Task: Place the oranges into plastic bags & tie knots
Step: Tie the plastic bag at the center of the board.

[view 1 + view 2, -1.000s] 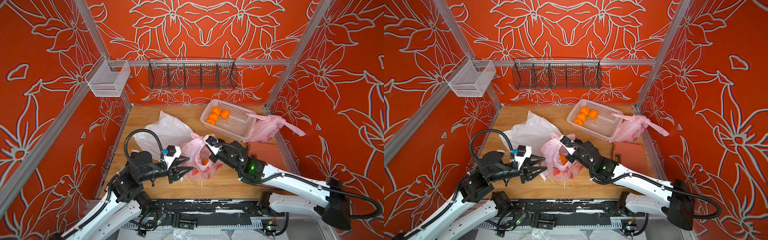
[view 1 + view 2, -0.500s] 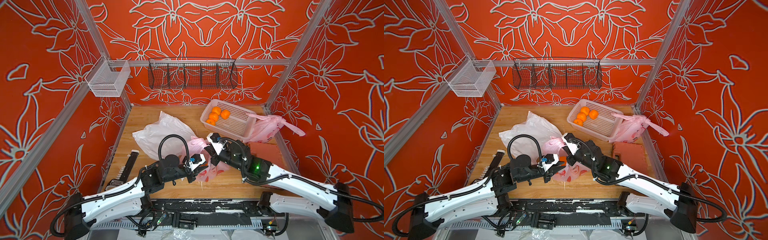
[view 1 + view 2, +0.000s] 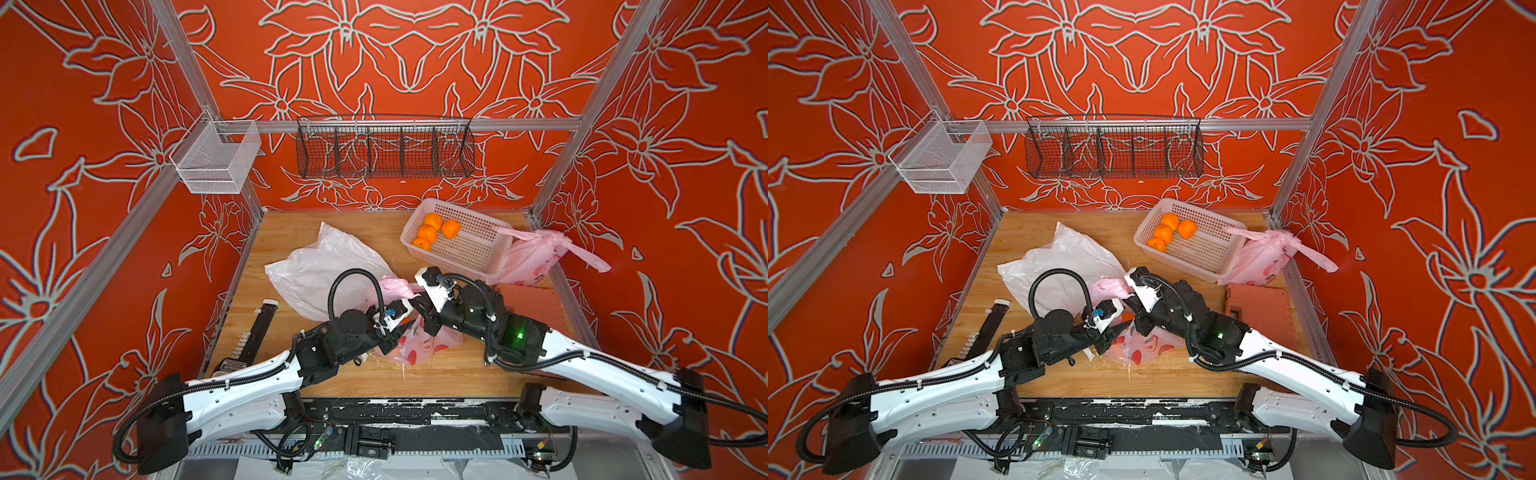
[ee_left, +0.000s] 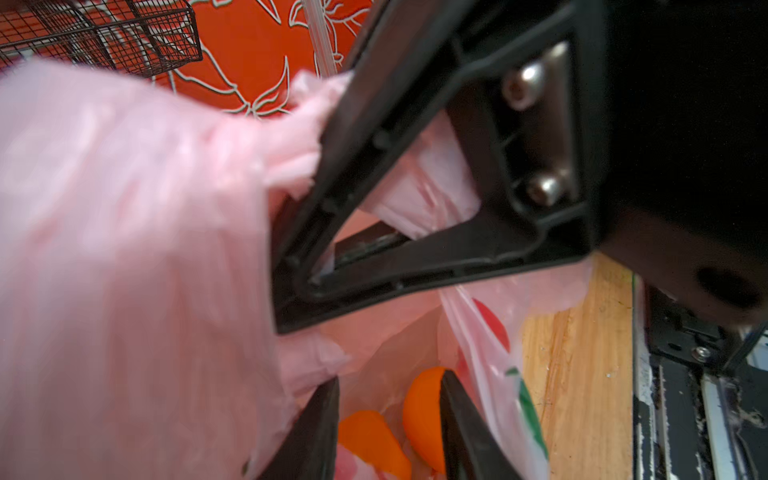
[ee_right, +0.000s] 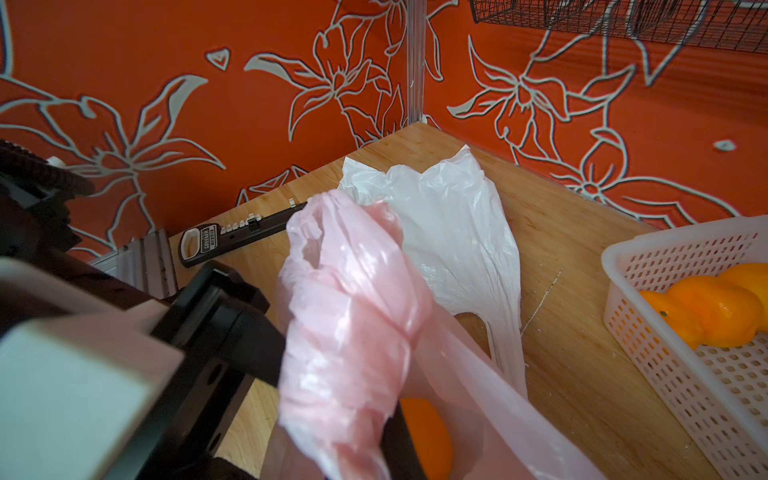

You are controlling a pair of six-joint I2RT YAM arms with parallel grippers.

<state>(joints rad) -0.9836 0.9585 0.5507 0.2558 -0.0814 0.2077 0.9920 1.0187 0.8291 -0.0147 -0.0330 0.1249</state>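
The right gripper (image 4: 299,266) is clenched on the twisted handle (image 5: 349,316) of the open pink bag (image 3: 419,345), which sits near the front middle of the tabletop (image 3: 436,370). The left gripper (image 4: 388,428) is released, its jaws apart at the bag's mouth, with two oranges (image 4: 424,415) showing inside between them. A white bag (image 3: 324,270) lies flat just behind. Farther back, four oranges (image 3: 432,230) rest in the white basket (image 3: 469,253), and a tied pink bag (image 3: 532,257) with its knot (image 3: 555,241) touches the basket's right side.
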